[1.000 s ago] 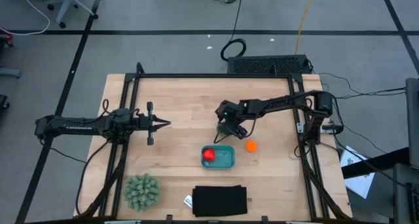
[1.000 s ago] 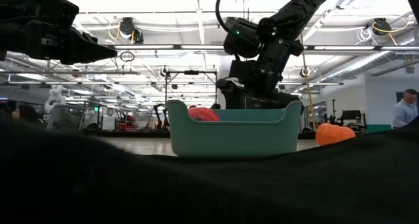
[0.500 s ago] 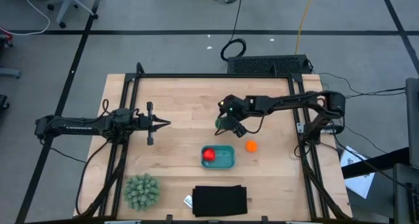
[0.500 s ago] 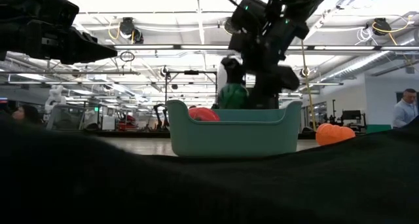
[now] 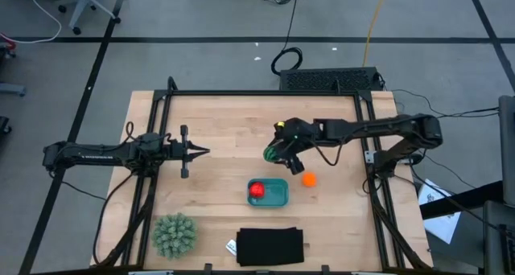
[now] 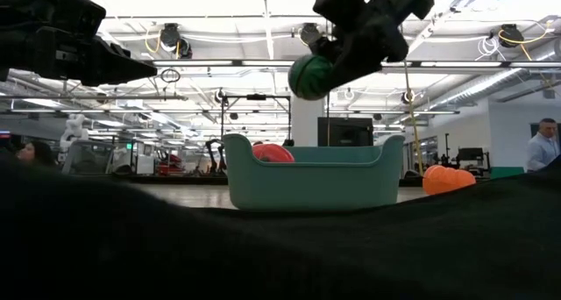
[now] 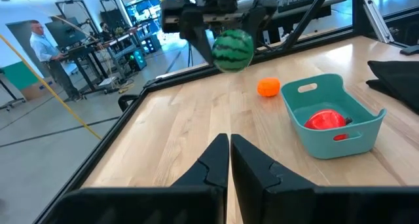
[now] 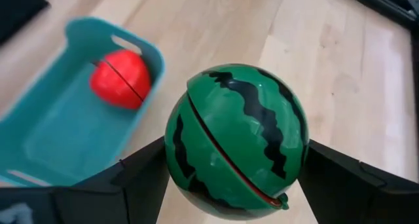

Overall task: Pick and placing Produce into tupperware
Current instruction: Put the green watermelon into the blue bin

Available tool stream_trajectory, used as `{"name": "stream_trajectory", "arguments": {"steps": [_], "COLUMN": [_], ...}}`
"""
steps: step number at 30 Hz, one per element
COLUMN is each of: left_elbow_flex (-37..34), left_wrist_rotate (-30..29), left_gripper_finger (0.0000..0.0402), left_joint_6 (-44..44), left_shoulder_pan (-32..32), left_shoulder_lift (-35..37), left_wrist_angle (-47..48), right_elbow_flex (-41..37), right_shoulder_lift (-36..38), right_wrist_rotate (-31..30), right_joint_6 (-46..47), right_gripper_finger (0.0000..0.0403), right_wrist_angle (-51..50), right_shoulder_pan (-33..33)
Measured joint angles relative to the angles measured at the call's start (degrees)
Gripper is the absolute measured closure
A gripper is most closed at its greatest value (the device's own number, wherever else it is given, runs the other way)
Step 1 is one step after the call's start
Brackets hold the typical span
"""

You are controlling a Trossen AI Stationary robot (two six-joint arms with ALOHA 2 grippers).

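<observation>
While above table, right fingers [image 8: 236, 185] clamp striped piece [image 8: 236, 140].

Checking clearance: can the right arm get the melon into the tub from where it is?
Probably yes. The right pincer holds the melon in the air, behind the tub. The tub holds only the red piece at one end; the rest is open, and nothing stands between.

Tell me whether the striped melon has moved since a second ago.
Yes. The melon has risen clear above the tub's rim, held in the right gripper.
</observation>
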State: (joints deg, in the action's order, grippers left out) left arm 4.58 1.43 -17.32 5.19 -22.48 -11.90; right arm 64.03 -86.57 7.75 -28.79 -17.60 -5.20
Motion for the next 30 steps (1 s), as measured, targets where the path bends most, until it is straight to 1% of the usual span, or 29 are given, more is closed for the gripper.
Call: {"name": "stream_trajectory", "arguments": {"steps": [9,16,18,25,27,30], "left_elbow_flex": [0.0,0.0,0.0,0.0,0.0,0.0], "left_wrist_rotate": [0.0,0.0,0.0,0.0,0.0,0.0], "left_gripper_finger": [0.0380,0.0380,0.0380,0.0380,0.0380,0.0380], "left_joint_6": [0.0,0.0,0.0,0.0,-0.1,-0.2], "left_shoulder_pan": [0.0,0.0,0.0,0.0,0.0,0.0], "left_shoulder_lift": [0.0,0.0,0.0,0.0,0.0,0.0], "left_wrist_angle": [-0.1,-0.1,-0.1,-0.2,-0.2,-0.3], "right_elbow_flex": [0.0,0.0,0.0,0.1,0.0,0.0], "right_shoulder_lift": [0.0,0.0,0.0,0.9,0.9,1.0], "right_wrist_rotate": [0.0,-0.2,-0.2,-0.3,-0.4,-3.0], "right_joint_6": [7.0,11.6,11.3,5.5,4.4,3.5], "right_gripper_finger": [0.0112,0.0112,0.0112,0.0112,0.0112,0.0112], "right_wrist_angle": [-0.6,-0.7,-1.1,-5.5,-5.1,-4.6], "right_shoulder_pan": [4.9,5.8,5.8,8.2,9.0,10.2]}}
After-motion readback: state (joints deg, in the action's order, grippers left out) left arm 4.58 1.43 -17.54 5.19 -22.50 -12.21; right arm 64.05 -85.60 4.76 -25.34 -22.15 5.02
